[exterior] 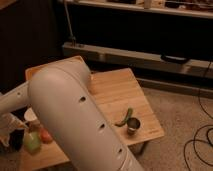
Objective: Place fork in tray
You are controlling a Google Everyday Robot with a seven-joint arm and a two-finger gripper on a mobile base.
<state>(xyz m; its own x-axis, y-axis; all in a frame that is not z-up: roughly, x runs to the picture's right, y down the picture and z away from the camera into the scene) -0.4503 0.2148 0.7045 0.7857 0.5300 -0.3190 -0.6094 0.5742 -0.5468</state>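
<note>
"Wooden table (117, 92), and a white arm (75, 115) across most of it. Where is the fork?"

"I can't find it. The arm hides the middle and left of the tabletop, and an orange tray's edge shows behind it at the back left. The fork may sit behind the arm too."

"And the gripper (13, 137)?"

"Low at the left edge, beside a green container (32, 142) and a small orange item (46, 135). Its jaws stand spread apart, and I see nothing between them that I could call a fork."

"So the step is the reach for the fork?"

"That's my reading: the pickup isn't done yet. To do it well, I'd come straight down over the handle with the jaws across its narrow width. I'd close low to the wood so the thin handle can't slip out, and keep clear of the container and the orange item close by."

"The far side?"

"A metal cup (133, 125) just beside a green pod-shaped thing (125, 117), well apart from the gripper. No concern there."
</note>
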